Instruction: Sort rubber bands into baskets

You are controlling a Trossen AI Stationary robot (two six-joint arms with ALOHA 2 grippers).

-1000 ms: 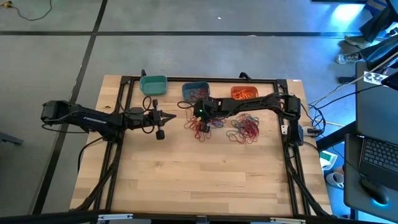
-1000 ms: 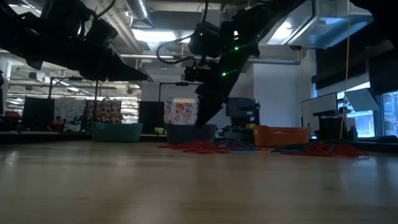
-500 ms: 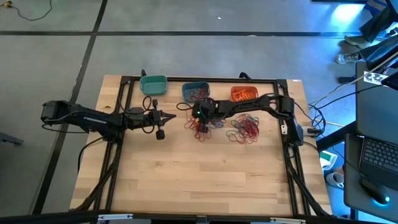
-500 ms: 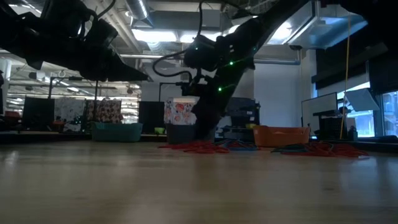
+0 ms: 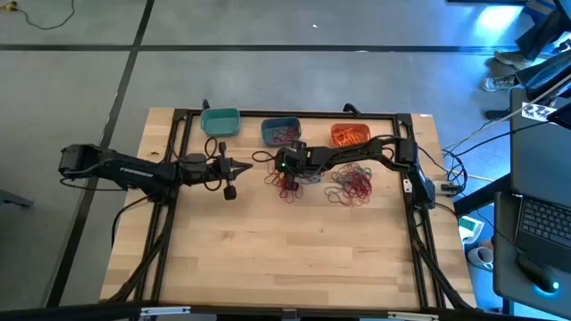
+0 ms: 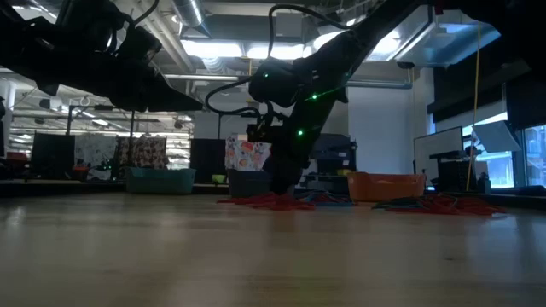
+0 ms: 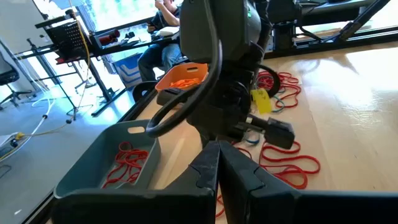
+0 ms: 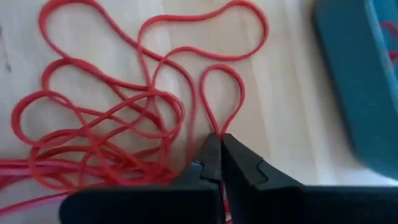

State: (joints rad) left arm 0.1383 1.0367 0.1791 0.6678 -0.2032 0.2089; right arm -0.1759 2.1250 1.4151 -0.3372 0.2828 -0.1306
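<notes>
Down in front of the slate basket (image 5: 280,132) came my right gripper (image 8: 220,163), onto the red bands.
Its jaws were pressed together, pinching one red band (image 8: 222,99) at the table (image 5: 285,259), just beside that basket. More bands (image 5: 350,184) lay in two heaps before the slate and orange basket (image 5: 350,134); some were inside both. The teal basket (image 5: 219,121) stood apart. My left gripper (image 7: 218,163) hung off to the side, jaws together, holding nothing.
</notes>
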